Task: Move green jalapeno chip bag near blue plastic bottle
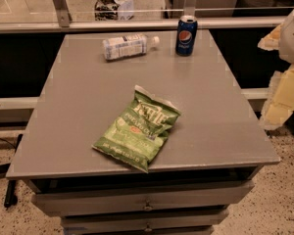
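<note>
The green jalapeno chip bag (137, 129) lies flat near the front middle of the grey table (73, 106), its top pointing to the far right. The blue plastic bottle (126, 46) lies on its side at the far edge, left of centre, with its white cap to the right. My gripper (284, 89) shows as pale yellow and white shapes at the right edge of the camera view. It is beyond the table's right side, well away from the bag and the bottle, and holds nothing that I can see.
A dark blue Pepsi can (186, 35) stands upright at the far edge, just right of the bottle's cap. The table has drawers (147, 204) under its front. A rail and glass panel (137, 18) run behind it. Speckled floor lies around it.
</note>
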Tool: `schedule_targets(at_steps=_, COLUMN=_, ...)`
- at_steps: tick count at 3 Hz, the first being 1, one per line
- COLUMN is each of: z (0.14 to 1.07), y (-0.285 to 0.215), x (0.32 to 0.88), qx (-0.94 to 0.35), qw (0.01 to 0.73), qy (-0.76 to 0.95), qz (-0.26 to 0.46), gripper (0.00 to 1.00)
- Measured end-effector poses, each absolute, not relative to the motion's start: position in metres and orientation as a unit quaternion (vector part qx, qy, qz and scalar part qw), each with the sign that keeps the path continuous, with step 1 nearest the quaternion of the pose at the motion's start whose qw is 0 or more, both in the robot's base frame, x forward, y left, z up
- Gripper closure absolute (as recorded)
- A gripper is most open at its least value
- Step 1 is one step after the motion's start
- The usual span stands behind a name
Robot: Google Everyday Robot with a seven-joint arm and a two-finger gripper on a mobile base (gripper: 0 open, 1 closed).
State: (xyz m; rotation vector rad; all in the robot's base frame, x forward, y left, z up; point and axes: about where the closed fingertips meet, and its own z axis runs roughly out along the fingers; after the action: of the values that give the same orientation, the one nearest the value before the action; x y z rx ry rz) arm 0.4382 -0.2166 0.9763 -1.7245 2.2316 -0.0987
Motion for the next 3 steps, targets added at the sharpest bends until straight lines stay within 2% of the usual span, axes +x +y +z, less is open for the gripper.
schedule_targets(at_steps=2, z=0.977, y=-0.213, x=0.439, qx=-0.600, qw=0.173, qy=0.780, qz=-0.033, gripper=0.00)
schedule_targets(at_steps=3, z=0.968, y=-0.197, x=0.444, qx=-0.586, qw=0.208, qy=0.783, qz=-0.004, gripper=0.00)
